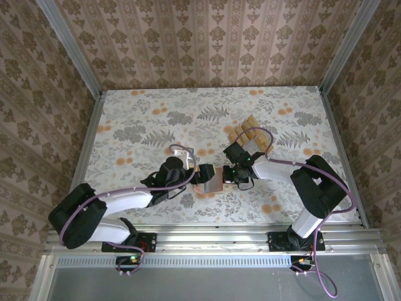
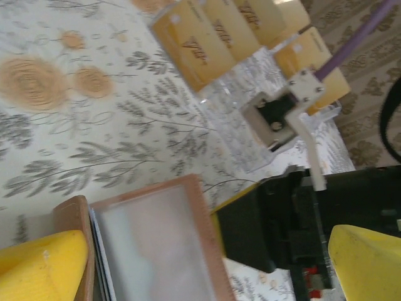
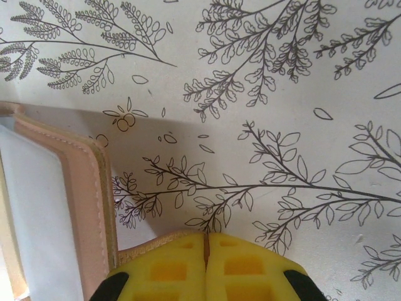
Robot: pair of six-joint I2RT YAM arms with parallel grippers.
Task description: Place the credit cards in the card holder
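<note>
1. My left gripper (image 1: pixel 200 177) is spread wide over the open holder (image 1: pixel 215 182). My right gripper (image 3: pixel 205 251) is pressed together at its edge.
2. The cards (image 1: pixel 247 133) lie beyond, none loaded.
3. Risk: the holder could flip shut or skid if my right tips lift.

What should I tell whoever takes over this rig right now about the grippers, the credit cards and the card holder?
Left gripper: jaws wide open, one on each side of the card holder, holding nothing.
Right gripper: jaws shut at the holder's edge; I cannot tell whether they pinch it.
Card holder: open on the table, between the two grippers.
Credit cards: grouped together farther back, beyond the right gripper; none in a gripper.
Done: the holder appears opened.
Left: the visible cards are not yet picked up or slotted in.
</note>
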